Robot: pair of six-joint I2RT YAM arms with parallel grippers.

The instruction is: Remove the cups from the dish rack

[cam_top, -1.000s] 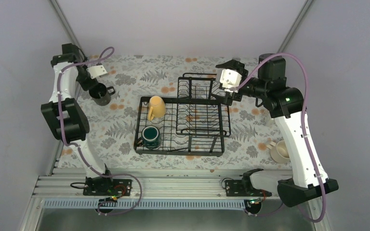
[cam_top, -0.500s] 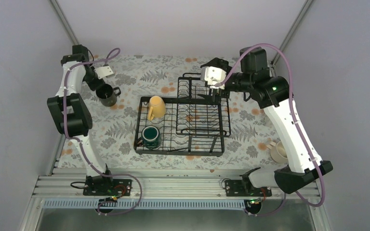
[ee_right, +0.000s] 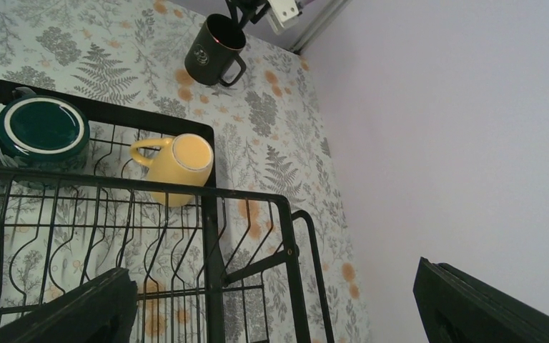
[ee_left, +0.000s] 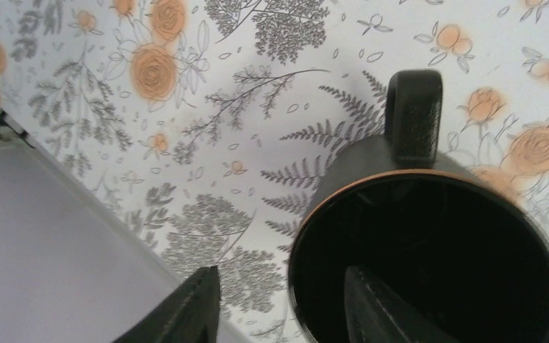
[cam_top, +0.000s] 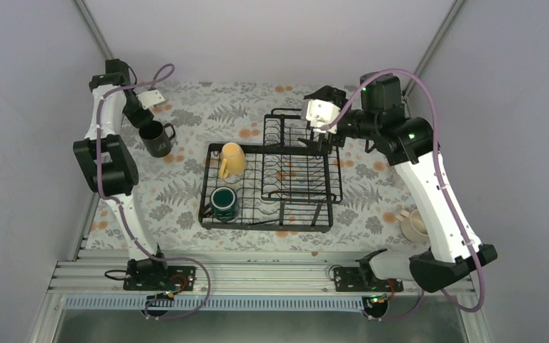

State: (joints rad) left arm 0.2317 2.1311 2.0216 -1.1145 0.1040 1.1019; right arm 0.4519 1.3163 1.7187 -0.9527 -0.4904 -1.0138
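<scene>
Black mug (ee_left: pixel 429 286) at the left gripper (ee_left: pixel 286 309): black inside and out, thin orange line round the rim, pale emblem on its side. Gripper fingers (ee_left: pixel 196 307) black. Tablecloth (ee_left: pixel 207 143) under it white with grey ferns and orange roses. Below the right gripper (ee_right: pixel 279 314): black wire dish rack (ee_right: pixel 214 221), pale yellow mug (ee_right: pixel 182 168), teal-green mug (ee_right: pixel 41 128) with a pale ring on top. Wall (ee_right: pixel 457 128) beside that gripper plain lilac-grey. Cream mug (cam_top: pixel 414 225) well behind it. Right arm (cam_top: pixel 436 200) white, black joints.
</scene>
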